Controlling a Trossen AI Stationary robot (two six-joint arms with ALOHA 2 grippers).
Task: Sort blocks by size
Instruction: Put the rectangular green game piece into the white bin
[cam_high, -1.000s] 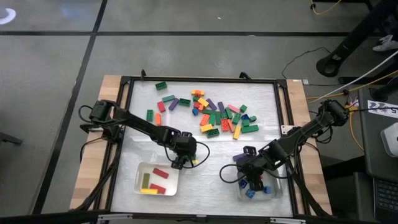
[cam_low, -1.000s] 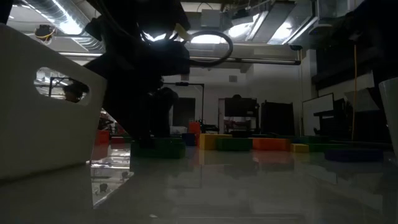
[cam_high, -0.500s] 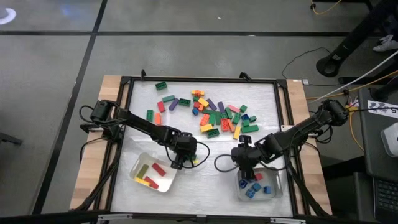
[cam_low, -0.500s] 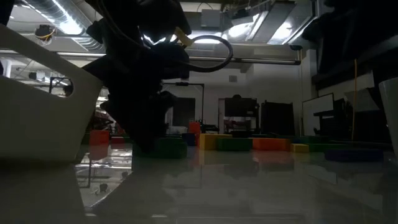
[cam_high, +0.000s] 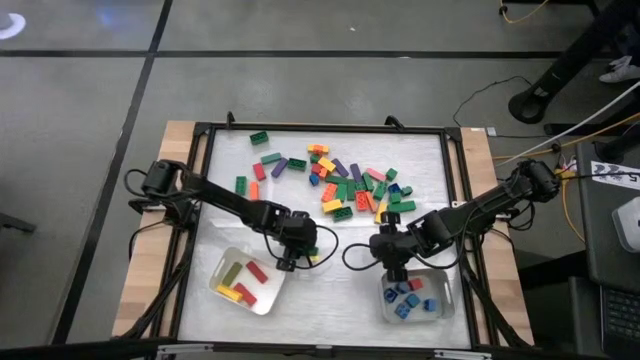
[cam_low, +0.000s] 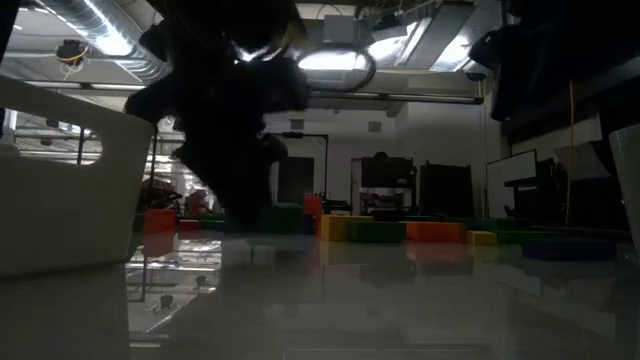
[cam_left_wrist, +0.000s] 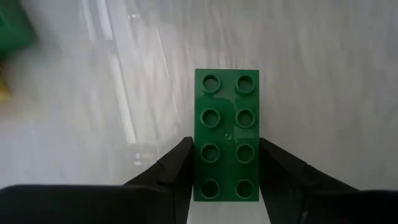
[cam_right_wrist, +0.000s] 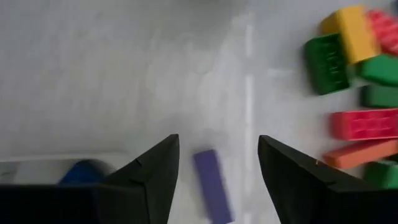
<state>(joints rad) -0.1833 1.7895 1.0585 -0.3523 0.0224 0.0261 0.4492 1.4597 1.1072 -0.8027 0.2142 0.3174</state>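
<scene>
The blocks lie in a loose pile (cam_high: 350, 185) of red, yellow, green, orange and purple bricks at the table's far middle. My left gripper (cam_high: 289, 262) is just right of the left tray (cam_high: 222, 290) and is shut on a long green block (cam_left_wrist: 227, 134). My right gripper (cam_high: 390, 265) hangs open above the table, between the pile and the right tray (cam_high: 440, 310). A purple block (cam_right_wrist: 212, 183) lies flat on the table below its fingers, apart from them. My left gripper pinches the long green block by its two long sides (cam_left_wrist: 198, 177) between both fingers (cam_left_wrist: 177, 171), at the end nearest the wrist. The fingers slant steeply down and run along the block, studs facing the camera. I cannot tell whether the block is clear of the table.
The left tray holds long red, yellow and green blocks (cam_high: 240, 285). The right tray holds short blue and red blocks (cam_high: 408, 298). Single green and red blocks (cam_high: 245, 187) lie left of the pile. A black frame (cam_high: 320, 130) borders the white table top.
My right gripper has swung from over the right tray toward the table's left and far side, and it now hangs over bare table near the pile. The left tray has been pushed and turned askew beside my left gripper.
</scene>
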